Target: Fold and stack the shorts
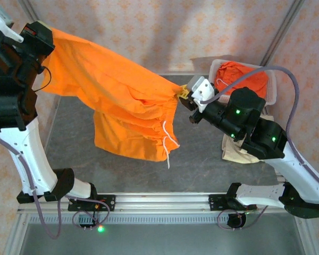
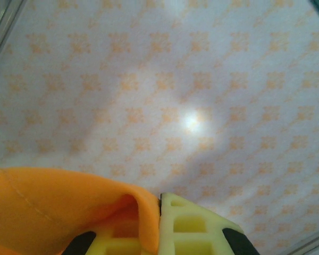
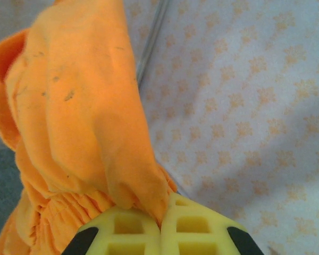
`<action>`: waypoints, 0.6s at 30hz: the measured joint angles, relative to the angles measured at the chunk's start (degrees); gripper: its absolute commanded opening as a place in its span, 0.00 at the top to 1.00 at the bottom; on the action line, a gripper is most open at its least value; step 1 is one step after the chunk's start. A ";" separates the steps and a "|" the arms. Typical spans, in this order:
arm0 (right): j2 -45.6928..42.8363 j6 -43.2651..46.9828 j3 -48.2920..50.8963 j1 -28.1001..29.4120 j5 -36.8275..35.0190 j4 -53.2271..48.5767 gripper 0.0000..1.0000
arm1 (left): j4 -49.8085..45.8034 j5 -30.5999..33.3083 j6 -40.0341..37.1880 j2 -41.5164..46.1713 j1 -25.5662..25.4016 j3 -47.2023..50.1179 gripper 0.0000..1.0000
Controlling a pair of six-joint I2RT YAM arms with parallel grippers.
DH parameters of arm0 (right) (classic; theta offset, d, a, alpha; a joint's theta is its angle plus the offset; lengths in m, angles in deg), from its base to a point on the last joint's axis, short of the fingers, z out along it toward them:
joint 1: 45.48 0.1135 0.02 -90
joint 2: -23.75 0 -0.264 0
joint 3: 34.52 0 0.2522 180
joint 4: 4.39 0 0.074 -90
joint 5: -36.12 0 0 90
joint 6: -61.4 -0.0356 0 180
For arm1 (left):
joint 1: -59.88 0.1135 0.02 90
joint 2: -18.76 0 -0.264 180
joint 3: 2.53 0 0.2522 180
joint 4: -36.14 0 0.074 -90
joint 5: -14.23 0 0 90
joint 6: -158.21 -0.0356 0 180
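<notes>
We risk losing the orange shorts (image 1: pixel 117 93): each pinch takes only a thin edge, so pulling wider could slip one corner free. Our left gripper (image 1: pixel 47 38), raised high at far left, is clamped on one corner; the cloth hangs stretched above the table (image 1: pixel 74 133) to our right gripper (image 1: pixel 184 92), lower, clamped on the gathered waistband

Top: looking down from above and behind, whole counter (image 1: pixel 199 164) in frame. Wrists: close over own jaws, facing patterned wall (image 2: pixel 202 79). Shared by all: shorts (image 1: pixel 111 85).
</notes>
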 measured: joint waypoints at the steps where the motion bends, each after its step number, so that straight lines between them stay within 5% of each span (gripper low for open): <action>1: 0.26 -1.01 0.00 0.00 -1.70 -0.33 1.00 | 0.00 -0.02 0.07 0.00 0.00 0.00 1.00; 7: 4.96 -6.23 1.77 -3.08 -13.09 -3.63 1.00 | 3.72 -0.22 0.39 0.48 0.00 10.91 1.00; 18: 20.24 -13.84 12.57 -21.44 -9.84 -3.19 1.00 | 14.47 -2.43 -0.37 -11.50 -2.86 34.03 1.00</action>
